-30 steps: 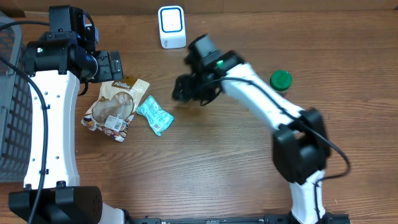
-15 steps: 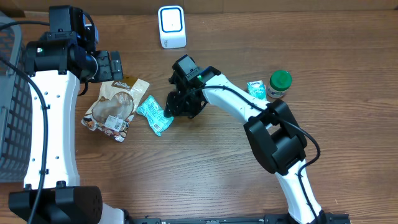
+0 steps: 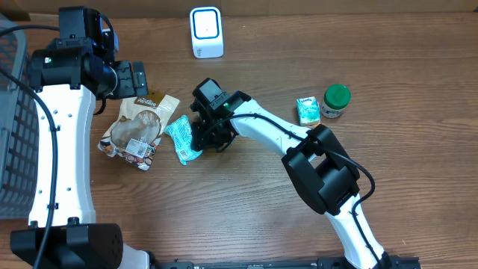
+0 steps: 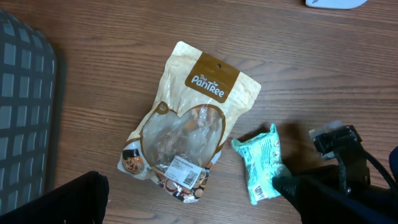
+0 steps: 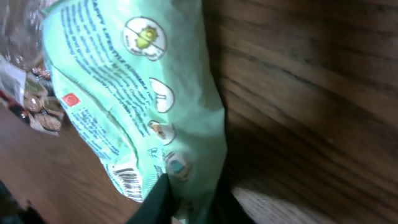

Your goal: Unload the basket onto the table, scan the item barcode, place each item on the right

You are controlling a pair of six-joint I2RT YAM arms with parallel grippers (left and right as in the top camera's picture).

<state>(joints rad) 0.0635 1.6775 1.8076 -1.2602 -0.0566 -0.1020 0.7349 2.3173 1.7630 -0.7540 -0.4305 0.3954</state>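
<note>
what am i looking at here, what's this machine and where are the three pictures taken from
These are two white robot arms at a wooden table. One picture looks down from above; the other two come from a camera on each wrist. On the table are a tan snack pouch, a teal packet, a small green carton, a green-lidded jar and a white scanner; a grey basket sits at the left. The right tool pinches the teal packet's edge. The left tool is open and holds nothing.
</note>
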